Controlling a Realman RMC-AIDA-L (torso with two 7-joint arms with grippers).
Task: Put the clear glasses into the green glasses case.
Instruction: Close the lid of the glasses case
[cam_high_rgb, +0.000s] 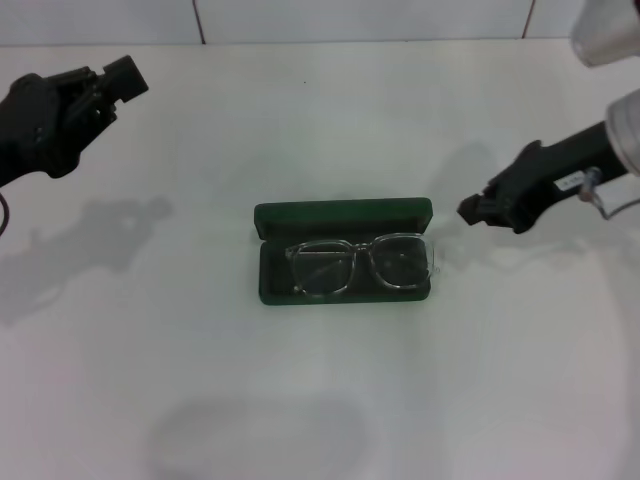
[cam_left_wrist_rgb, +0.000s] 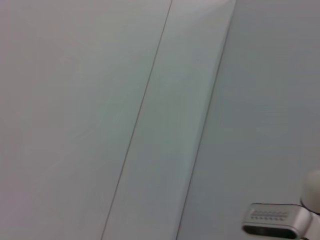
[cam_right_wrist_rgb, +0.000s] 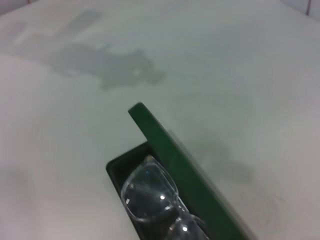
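Note:
The green glasses case (cam_high_rgb: 275, 217) lies open in the middle of the white table, its lid standing up at the back. The clear glasses (cam_high_rgb: 360, 264) rest inside it, lenses facing up, one end reaching the case's right rim. The right wrist view shows the case lid (cam_right_wrist_rgb: 170, 155) and one lens of the glasses (cam_right_wrist_rgb: 149, 195) in the tray. My right gripper (cam_high_rgb: 472, 210) hovers just right of the case, apart from it. My left gripper (cam_high_rgb: 125, 78) is raised at the far left, well away from the case.
White table (cam_high_rgb: 320, 400) all around the case, with a tiled wall edge at the back. The left wrist view shows only pale wall panels and a grey metal fitting (cam_left_wrist_rgb: 280, 220).

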